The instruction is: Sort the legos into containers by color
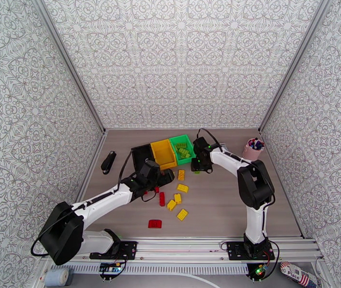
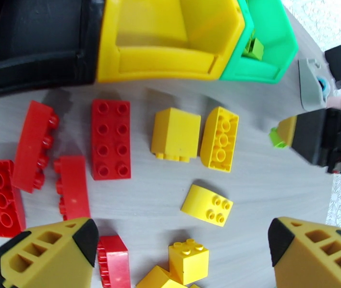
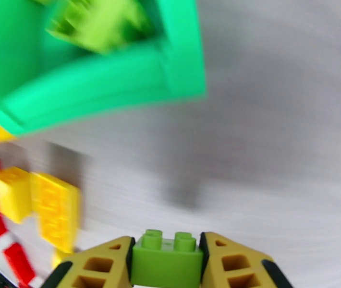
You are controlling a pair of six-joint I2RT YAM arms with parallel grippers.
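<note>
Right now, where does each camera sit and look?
Top external: above and behind, looking down on table, left arm, right arm, three bins.
Left wrist: on the left arm, facing down at red and yellow legos; left jaws open.
Right wrist: on the right arm, facing the green bin; right jaws shut on a green lego.
Shared: both wrist views show that green lego.

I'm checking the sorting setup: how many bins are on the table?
3, joined in a row at the far side of the table: black bin on the left, yellow bin in the middle, green bin on the right. None seems hidden.
</note>
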